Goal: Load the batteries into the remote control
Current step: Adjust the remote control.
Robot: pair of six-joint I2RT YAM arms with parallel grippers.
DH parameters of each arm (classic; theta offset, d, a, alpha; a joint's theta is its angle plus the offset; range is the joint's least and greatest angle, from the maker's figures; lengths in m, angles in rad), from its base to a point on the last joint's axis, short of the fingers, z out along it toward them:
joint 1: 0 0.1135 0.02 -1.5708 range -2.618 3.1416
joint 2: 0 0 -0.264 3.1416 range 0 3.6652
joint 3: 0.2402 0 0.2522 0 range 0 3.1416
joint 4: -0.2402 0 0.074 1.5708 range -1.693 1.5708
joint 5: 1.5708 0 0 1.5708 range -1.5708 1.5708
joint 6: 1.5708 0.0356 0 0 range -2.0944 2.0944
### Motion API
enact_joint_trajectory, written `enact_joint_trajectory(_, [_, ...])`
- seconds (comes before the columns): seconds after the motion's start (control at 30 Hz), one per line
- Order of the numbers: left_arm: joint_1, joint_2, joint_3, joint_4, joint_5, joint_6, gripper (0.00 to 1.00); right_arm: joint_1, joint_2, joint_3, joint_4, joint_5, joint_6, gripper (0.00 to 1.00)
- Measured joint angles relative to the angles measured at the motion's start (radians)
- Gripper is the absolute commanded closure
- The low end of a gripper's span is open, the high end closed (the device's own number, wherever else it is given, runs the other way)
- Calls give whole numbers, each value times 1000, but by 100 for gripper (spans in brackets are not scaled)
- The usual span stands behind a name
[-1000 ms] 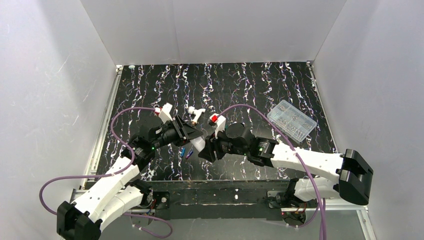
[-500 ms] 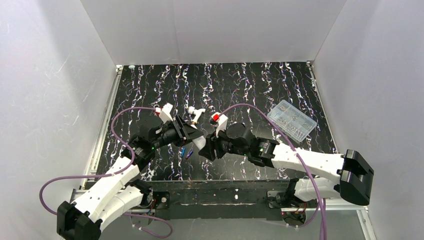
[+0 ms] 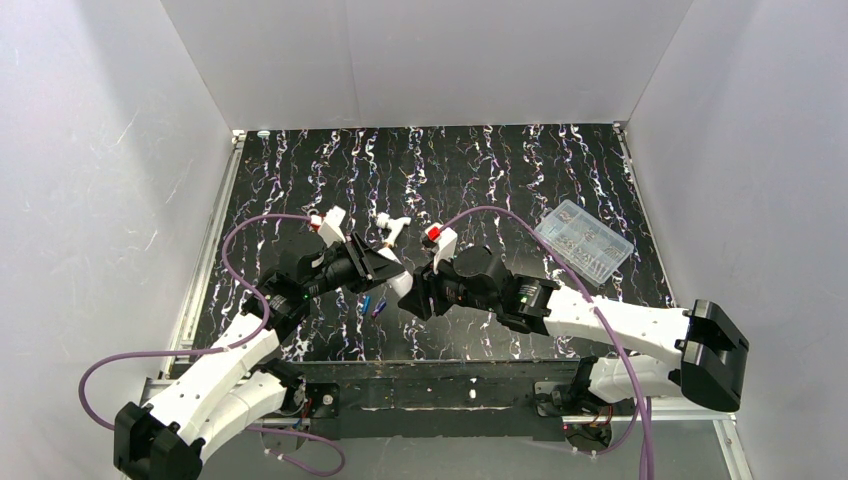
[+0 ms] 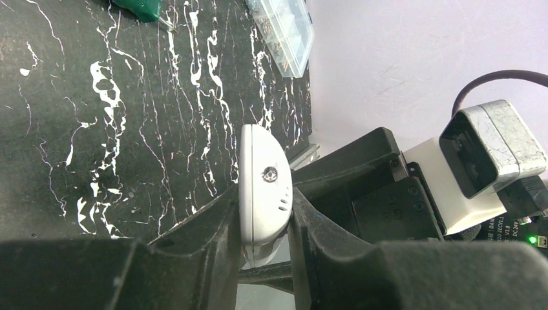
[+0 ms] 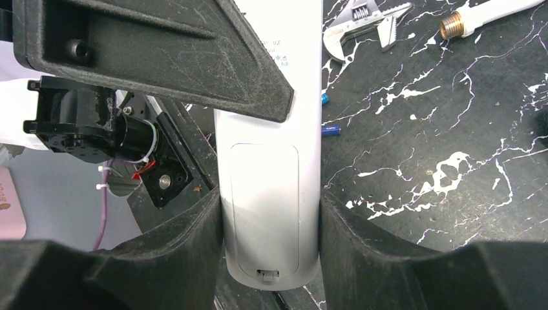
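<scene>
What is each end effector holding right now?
The left end effector is closed on one end of the remote control.
The right end effector is closed on the same remote control, across its width.

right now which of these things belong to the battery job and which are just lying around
For the job: remote control, batteries.
Just lying about: clear plastic box, wrench, pipe fitting, green-handled screwdriver.

remote control [image 3: 400, 286], batteries [image 3: 368, 302] just beside, marbled table [image 3: 300, 170]
</scene>
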Motion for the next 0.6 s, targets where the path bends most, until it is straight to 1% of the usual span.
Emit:
enact_joint_trajectory(0.07, [0, 0, 0, 0, 0, 0, 91, 0, 0, 0, 0, 1, -2, 92])
enact_joint_trajectory(0.13, [0, 0, 0, 0, 0, 0, 100, 0, 0, 0, 0, 1, -6, 81])
enact_joint_trajectory(0.2, [0, 0, 0, -2, 0, 0, 100, 0, -2, 0, -1, 1, -12, 66])
enact_joint_trajectory(0.27, [0, -1, 0, -3, 0, 0, 100, 0, -6, 0, -6, 1, -18, 49])
enact_joint_trajectory(0.3, [0, -2, 0, -3, 1, 0, 100, 0, -11, 0, -10, 1, -21, 43])
enact_joint_trajectory(0.37, [0, -5, 0, -2, 3, 0, 100, 0, -22, 0, -19, 1, -27, 36])
enact_joint_trajectory(0.43, [0, -9, 0, -3, 5, 3, 100, 0, -40, 0, -24, 0, -37, 33])
enact_joint_trajectory(0.5, [0, -10, 0, -3, 8, 5, 100, 0, -70, 0, -23, -3, -48, 27])
enact_joint_trajectory(0.6, [0, -9, 0, -2, 19, 7, 100, 0, -114, 0, -23, -8, -70, 26])
